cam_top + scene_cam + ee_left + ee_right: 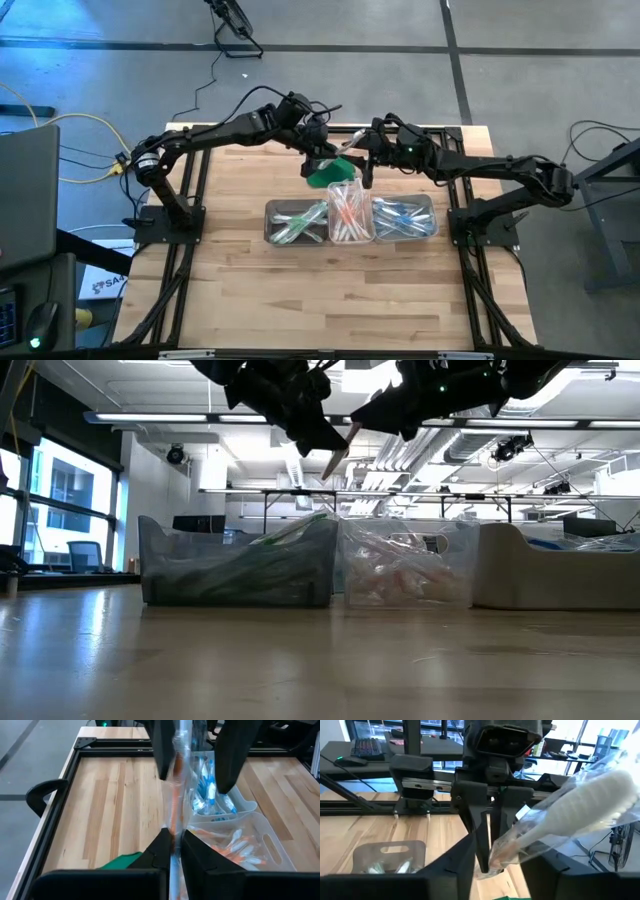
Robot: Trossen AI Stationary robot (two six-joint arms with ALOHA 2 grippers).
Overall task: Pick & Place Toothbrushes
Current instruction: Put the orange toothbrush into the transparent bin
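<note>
Almost done, it seems: the three clear tubs on the wooden counter already hold green, orange and blue toothbrushes. One orange toothbrush, in a crinkly clear wrapper, hangs above the middle tub. The left gripper pinches it with closed fingers and the right gripper is still closing on it. A soft green lump lies behind the tubs.

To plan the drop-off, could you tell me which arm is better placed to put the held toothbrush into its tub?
Probably the right: only the left grips the orange toothbrush so far, but the right pincer hangs nearer the middle tub of orange brushes, while the left pincer is over the green lump.
</note>
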